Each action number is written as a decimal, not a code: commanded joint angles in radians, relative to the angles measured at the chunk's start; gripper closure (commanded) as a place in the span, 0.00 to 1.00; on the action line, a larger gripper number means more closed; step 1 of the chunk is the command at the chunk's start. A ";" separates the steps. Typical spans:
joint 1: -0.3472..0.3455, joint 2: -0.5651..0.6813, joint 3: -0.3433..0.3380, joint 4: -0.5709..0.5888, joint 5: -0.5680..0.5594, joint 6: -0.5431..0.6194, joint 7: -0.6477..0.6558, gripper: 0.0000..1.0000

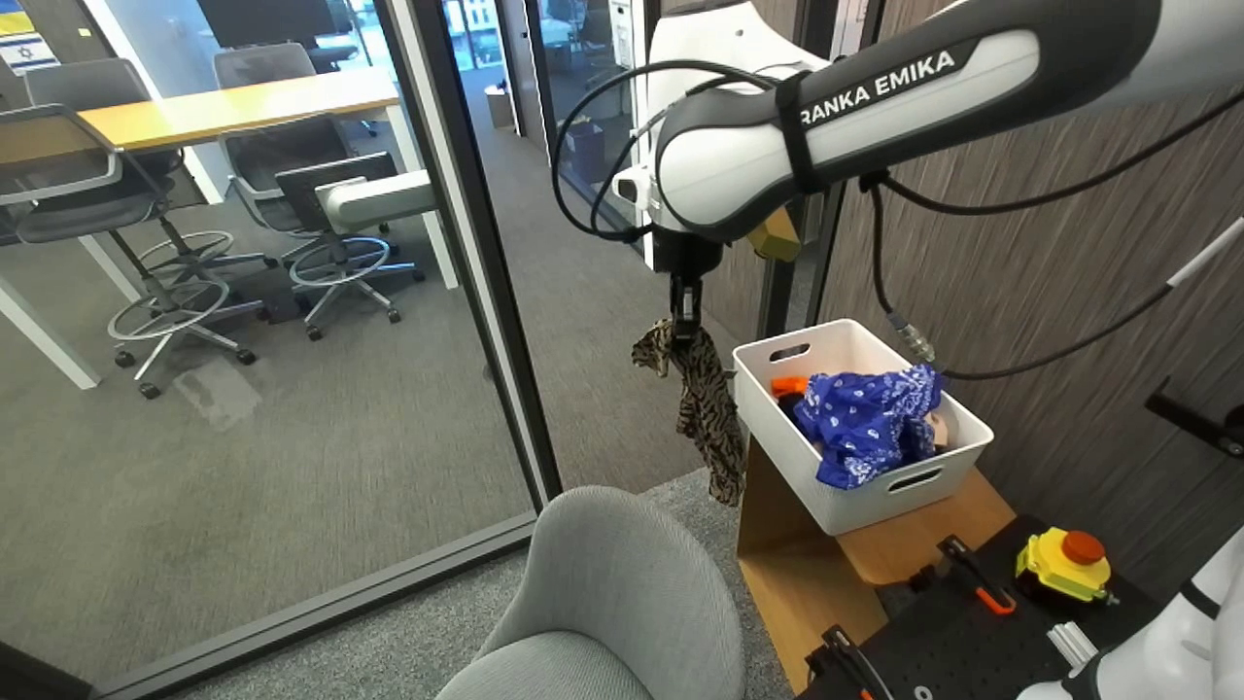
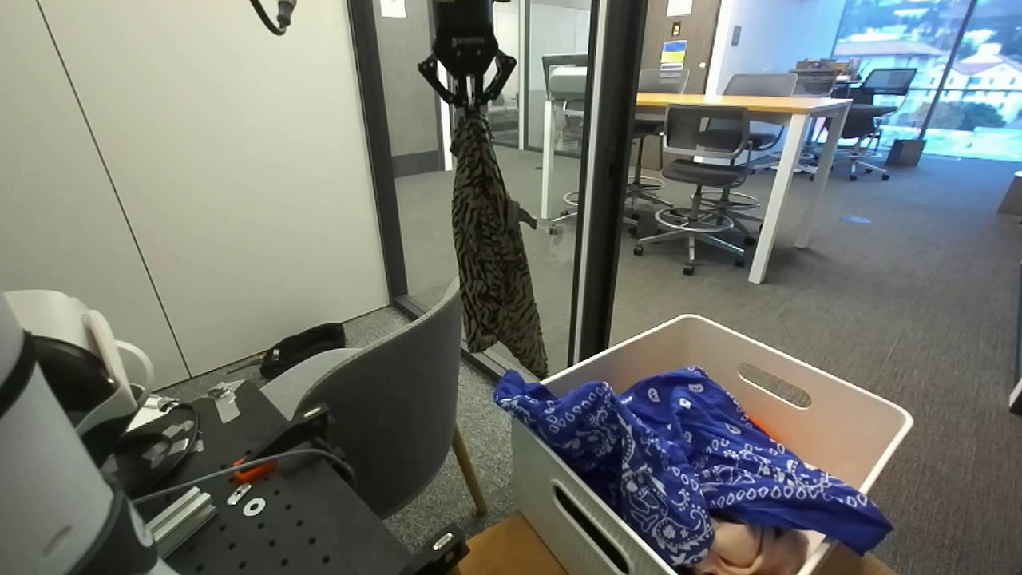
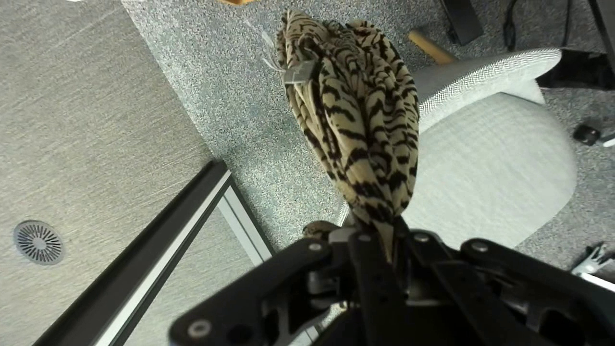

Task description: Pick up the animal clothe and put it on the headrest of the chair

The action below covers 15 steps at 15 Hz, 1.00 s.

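Observation:
The tan and black animal-print cloth point(image 1: 712, 408) hangs from my gripper point(image 1: 686, 332), which is shut on its upper end. In an exterior view the cloth point(image 2: 493, 247) hangs long and narrow below the gripper point(image 2: 473, 108). In the wrist view the bunched cloth point(image 3: 365, 120) extends from between the fingertips point(image 3: 379, 230), and a small part shows at the left finger. The grey chair point(image 1: 632, 569) stands below. Its backrest also shows in an exterior view point(image 2: 391, 399), and its seat in the wrist view point(image 3: 499, 168). The cloth appears apart from the chair's top edge.
A white bin point(image 1: 826, 496) holding a blue bandana point(image 1: 865, 423) stands on a wooden stand point(image 1: 933, 525) beside the chair. A glass wall with a dark frame point(image 1: 486, 253) runs behind. A black perforated table point(image 2: 295, 527) and a yellow-red emergency button point(image 1: 1064, 564) are near the base.

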<state>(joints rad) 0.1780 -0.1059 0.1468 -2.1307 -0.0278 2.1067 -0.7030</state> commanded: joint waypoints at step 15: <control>0.093 0.105 0.103 -0.170 0.029 0.140 -0.019 0.94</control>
<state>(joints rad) 0.2476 -0.0142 0.2183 -2.3085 -0.0141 2.2332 -0.7101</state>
